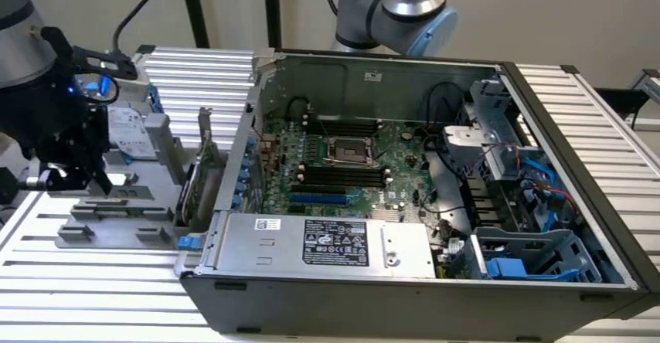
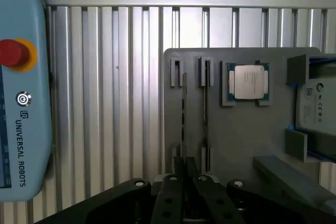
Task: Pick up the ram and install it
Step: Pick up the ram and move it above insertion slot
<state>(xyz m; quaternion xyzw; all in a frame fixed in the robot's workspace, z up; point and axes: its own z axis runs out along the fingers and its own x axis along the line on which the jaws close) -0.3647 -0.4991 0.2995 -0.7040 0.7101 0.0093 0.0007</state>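
Observation:
In the wrist view the ram [image 2: 184, 109] shows edge-on as a thin dark strip lifted clear of its slot in the grey holder [image 2: 236, 140]. My gripper [image 2: 185, 170] holds it near its middle, and its two black fingers [image 2: 178, 167] are pressed together on the strip's edge. A second thin stick [image 2: 205, 109] stands in the neighbouring slot. In the exterior view my gripper [image 1: 74, 179] hangs low over the grey holder [image 1: 113, 223], at the exterior view's left, beside the open computer case [image 1: 413, 297]. The black motherboard slots [image 1: 341, 176] lie inside the case.
A processor chip [image 2: 248, 82] sits in a pocket of the holder. A green expansion card [image 1: 203, 174] stands upright between the holder and the case wall. A blue teach pendant [image 2: 21, 93] with a red button lies on the ribbed metal table [image 2: 115, 103]. A second arm's base [image 1: 397, 11] stands behind the case.

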